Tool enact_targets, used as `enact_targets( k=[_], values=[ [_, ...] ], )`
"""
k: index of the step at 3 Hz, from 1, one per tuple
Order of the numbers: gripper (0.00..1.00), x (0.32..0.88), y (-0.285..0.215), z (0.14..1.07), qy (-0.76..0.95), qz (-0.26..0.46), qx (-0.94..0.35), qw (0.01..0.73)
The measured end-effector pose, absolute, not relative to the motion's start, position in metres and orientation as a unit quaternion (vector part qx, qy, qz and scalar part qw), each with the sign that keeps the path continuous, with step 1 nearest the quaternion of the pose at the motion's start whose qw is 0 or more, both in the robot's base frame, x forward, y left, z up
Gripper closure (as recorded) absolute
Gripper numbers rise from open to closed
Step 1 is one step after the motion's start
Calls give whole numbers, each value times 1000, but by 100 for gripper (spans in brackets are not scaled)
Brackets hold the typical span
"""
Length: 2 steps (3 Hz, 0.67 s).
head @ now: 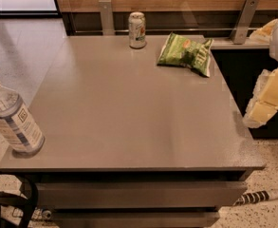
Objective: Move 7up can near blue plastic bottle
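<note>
The 7up can (137, 30), silver-white with green print, stands upright at the far edge of the grey table (129, 113). The blue plastic bottle (11, 115), clear with a white cap and striped label, stands at the table's near left corner, far from the can. My gripper (265, 99) shows as pale yellow-white parts at the right edge of the view. It hangs off the table's right side, apart from both the can and the bottle, and holds nothing I can see.
A green crinkled chip bag (186, 52) lies at the far right of the table, to the right of the can. Two metal posts (106, 15) and a wooden wall stand behind the table. Speckled floor lies to the left and right.
</note>
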<state>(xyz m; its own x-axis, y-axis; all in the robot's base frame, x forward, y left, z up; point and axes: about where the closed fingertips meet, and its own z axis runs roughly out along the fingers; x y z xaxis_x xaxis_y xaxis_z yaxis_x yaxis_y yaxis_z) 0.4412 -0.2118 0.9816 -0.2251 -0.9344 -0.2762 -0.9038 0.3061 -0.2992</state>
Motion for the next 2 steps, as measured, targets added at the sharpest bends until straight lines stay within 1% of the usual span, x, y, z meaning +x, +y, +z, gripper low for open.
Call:
enact_targets(
  k=[1, 2],
  values=[
    [0, 429, -200, 960, 798, 1, -542, 265],
    [0, 419, -199, 913, 812, 54, -491, 310]
  ],
)
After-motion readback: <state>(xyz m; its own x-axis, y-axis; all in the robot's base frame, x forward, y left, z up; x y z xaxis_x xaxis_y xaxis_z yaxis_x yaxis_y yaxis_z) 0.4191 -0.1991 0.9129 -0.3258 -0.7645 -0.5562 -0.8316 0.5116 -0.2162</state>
